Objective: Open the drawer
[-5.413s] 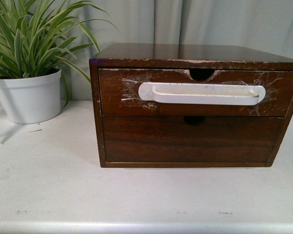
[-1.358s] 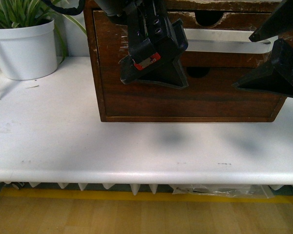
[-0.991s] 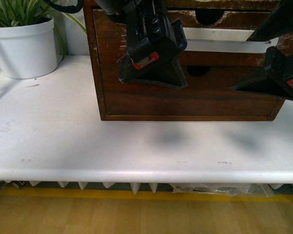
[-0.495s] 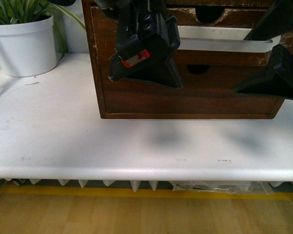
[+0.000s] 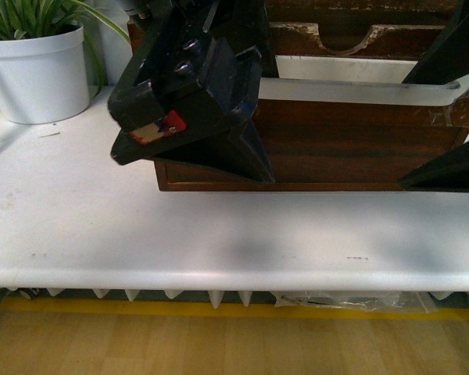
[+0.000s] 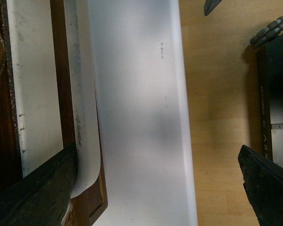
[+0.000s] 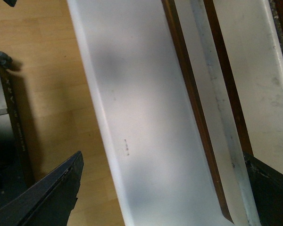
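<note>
drawer [image 5: 352, 148] had slid out toward the wrists | left gripper [image 6: 156, 153] and right gripper [image 7: 163, 157] spread wide, one finger each hooked behind handle [image 5: 359, 91] | pull working, opening judged partly done

1. Two grippers: left gripper [image 5: 242, 125] at eleven o'clock in the front view, right gripper [image 5: 457, 117] at two o'clock.
2. One drawer [image 5: 344, 117], carrying one white handle [image 5: 359, 91].
3. One plant [image 5: 23, 16] in one white pot [image 5: 39, 74], at ten o'clock.
4. One tabletop [image 5: 219, 234].
</note>
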